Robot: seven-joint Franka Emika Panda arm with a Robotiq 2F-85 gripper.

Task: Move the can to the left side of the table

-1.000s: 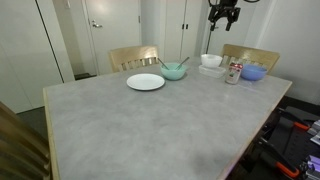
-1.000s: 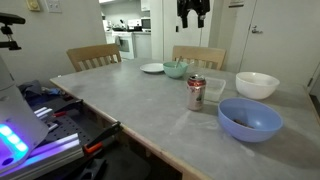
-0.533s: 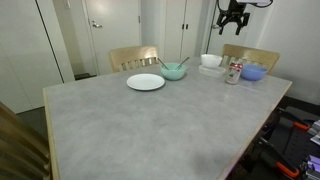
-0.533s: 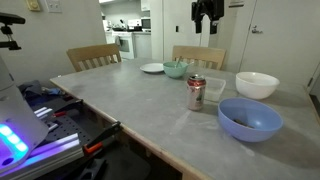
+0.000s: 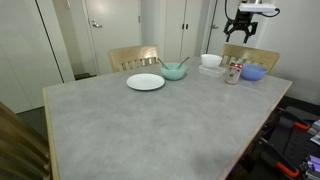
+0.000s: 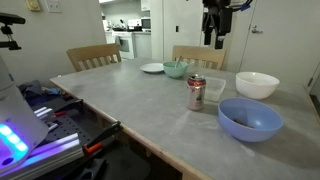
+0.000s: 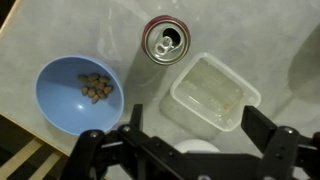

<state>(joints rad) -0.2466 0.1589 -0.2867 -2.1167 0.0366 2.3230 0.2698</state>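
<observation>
The can (image 5: 233,72) is a small silver drink can with red markings. It stands upright on the grey speckled table (image 5: 150,120) near the far end, between a blue bowl and a white bowl. It also shows in an exterior view (image 6: 196,93) and from above, with its top opened, in the wrist view (image 7: 168,42). My gripper (image 5: 243,33) hangs open and empty in the air well above the can, also seen in an exterior view (image 6: 217,40). In the wrist view its fingers (image 7: 198,125) frame a clear container, with the can just beyond them.
A blue bowl (image 7: 75,95) with brown bits stands beside the can, a clear plastic container (image 7: 213,95) touches or nearly touches it. A white bowl (image 6: 257,84), a teal bowl (image 5: 174,71) and a white plate (image 5: 146,82) stand nearby. Wooden chairs (image 6: 94,56) line the table's side.
My gripper has moved sideways and a little down, to above the can and bowls. Nothing on the table has moved.
</observation>
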